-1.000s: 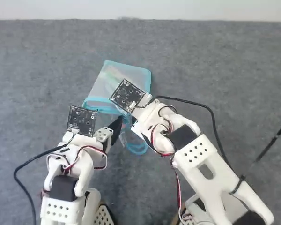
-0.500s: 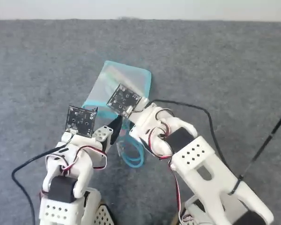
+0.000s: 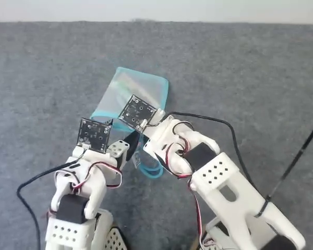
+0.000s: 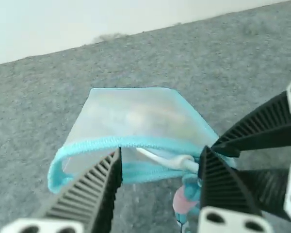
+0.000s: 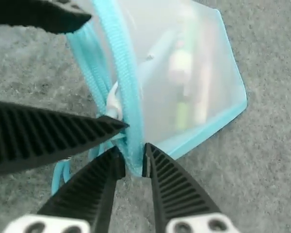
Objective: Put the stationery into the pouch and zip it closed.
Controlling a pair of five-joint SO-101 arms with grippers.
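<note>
Pouch (image 3: 138, 88): lies on the table (image 3: 250, 67) just ahead of both arms.
Stationery (image 5: 184, 73): already inside, seen through the clear wall.
Left end effector (image 4: 161, 158): wide, jaws straddling the mouth and the white pull (image 4: 177, 161).
Right end effector (image 5: 133, 151): narrow, pinching the teal rim at the mouth's end.
Left to do: the zip looks unclosed.
Room: bare table all round, but the end effectors crowd each other at the mouth.

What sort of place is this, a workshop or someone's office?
Probably a small robotics test bench: a left arm and right arm stand at a grey felt-covered table with a blue-edged pouch on it, plain wall behind.
</note>
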